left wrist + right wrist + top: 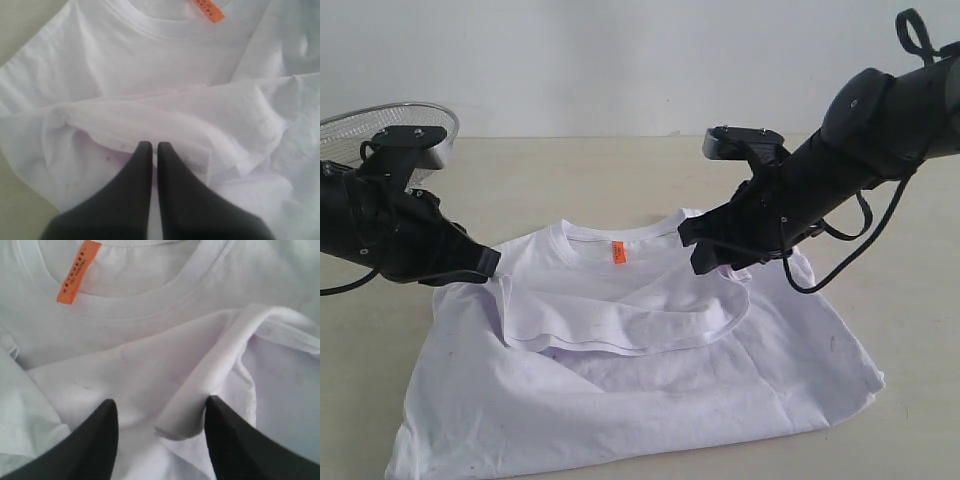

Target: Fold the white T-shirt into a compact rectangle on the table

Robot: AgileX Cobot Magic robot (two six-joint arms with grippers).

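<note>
White T-shirt [620,400] being handled on the table [620,170].
Left gripper [150,146] being held pressed together; right gripper [160,410] closing astride a sleeve fold [200,390].

Matte black jointed left arm [390,235] and right arm [840,160], small screws on housings. Thin black cable [817,290] on right. Tapered black jaws.

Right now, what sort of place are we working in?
Probably a robot lab or test bench rather than a home. A pale table stands against a plain white wall, and the only things laid out on it are the white T-shirt and a wire-mesh basket.
</note>
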